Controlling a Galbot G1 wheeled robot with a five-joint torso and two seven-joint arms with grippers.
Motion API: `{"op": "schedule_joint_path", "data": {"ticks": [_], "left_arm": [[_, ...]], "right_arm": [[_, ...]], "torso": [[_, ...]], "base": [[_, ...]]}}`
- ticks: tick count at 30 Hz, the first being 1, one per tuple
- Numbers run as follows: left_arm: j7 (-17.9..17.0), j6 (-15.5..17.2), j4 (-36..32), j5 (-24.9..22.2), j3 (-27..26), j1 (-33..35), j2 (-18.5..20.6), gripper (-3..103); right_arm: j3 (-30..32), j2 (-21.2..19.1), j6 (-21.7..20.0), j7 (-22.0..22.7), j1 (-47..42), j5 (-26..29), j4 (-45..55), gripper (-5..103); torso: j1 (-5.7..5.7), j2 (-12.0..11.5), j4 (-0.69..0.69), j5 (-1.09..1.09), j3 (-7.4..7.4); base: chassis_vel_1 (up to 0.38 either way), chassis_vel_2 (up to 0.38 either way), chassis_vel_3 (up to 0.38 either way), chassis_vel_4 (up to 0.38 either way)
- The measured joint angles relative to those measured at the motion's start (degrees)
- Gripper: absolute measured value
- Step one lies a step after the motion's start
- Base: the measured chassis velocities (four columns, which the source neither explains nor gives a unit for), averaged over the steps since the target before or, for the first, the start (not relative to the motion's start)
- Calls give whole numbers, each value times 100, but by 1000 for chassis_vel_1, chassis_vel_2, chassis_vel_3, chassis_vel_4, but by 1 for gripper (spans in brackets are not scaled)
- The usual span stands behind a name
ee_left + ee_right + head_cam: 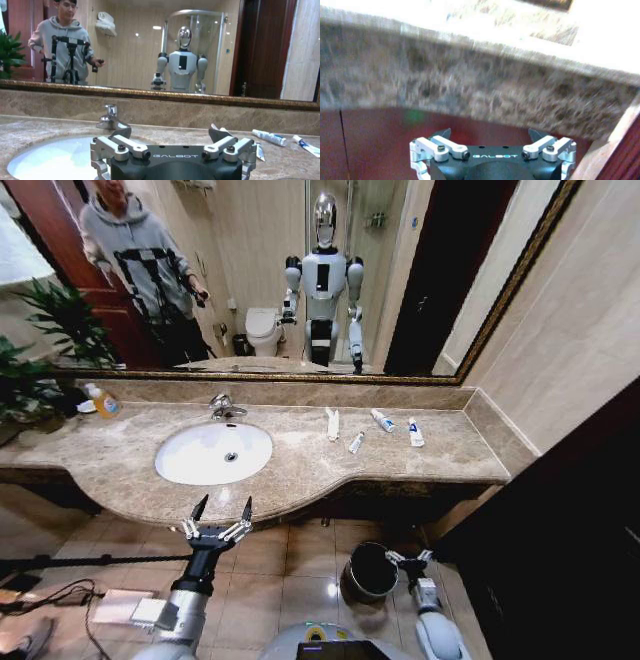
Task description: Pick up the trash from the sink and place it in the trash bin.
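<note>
— Trash, where? Small white tubes with blue marks (383,420) and a flat white elongated packet (332,423) lie on the beige marble counter (300,465), right of the white oval sink (180,465).

— Grippers? Left gripper (222,514) spread before the counter edge; right gripper (409,558) spread, low beside the round black trash bin (352,585).

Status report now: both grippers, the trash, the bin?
Left gripper open, before sink. Right gripper open, low beside trash bin. Trash on counter, untouched.
</note>
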Motion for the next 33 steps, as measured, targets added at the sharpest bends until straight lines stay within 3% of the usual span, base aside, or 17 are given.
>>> {"op": "schedule_joint_path", "data": {"ticks": [7, 14, 15, 18, 23, 26, 33], "left_arm": [[0, 0, 0, 0, 0, 0, 0, 100], [-1, 0, 0, 0, 0, 0, 1, 100], [0, 0, 0, 0, 0, 0, 0, 100], [0, 0, 0, 0, 0, 0, 1, 100], [0, 0, 0, 0, 0, 0, 0, 100], [0, 0, 0, 0, 0, 0, 0, 100], [0, 0, 0, 0, 0, 0, 1, 100]], "right_arm": [[71, 140, -130, 165, -584, 512, 1575, 100], [-4, 38, -751, 176, 166, 971, 2337, 100], [-24, -93, -1069, 51, 504, 1175, 2359, 100], [-68, -371, -1584, -47, 1159, 1380, 2129, 100], [-163, -753, -1954, -76, 1856, 1515, 1629, 100], [-254, -1092, -2348, -128, 2672, 1724, 779, 100], [-416, -1282, -2538, -31, 3670, 1926, -299, 100]], "torso": [[0, 0, -2, 0, 0], [0, 0, -1, 1, 1], [1, 0, 0, 1, 1], [1, 0, -1, 3, 1], [1, 0, 0, 1, 1], [2, 0, 0, 3, 2], [1, -1, 0, 3, 2]], "base": [[0, 0, 0, 0], [0, 0, 0, 0], [0, 0, 0, 0], [0, 0, 0, 0], [0, 0, 0, 0], [0, 0, 0, 0], [0, 0, 0, 0]]}}
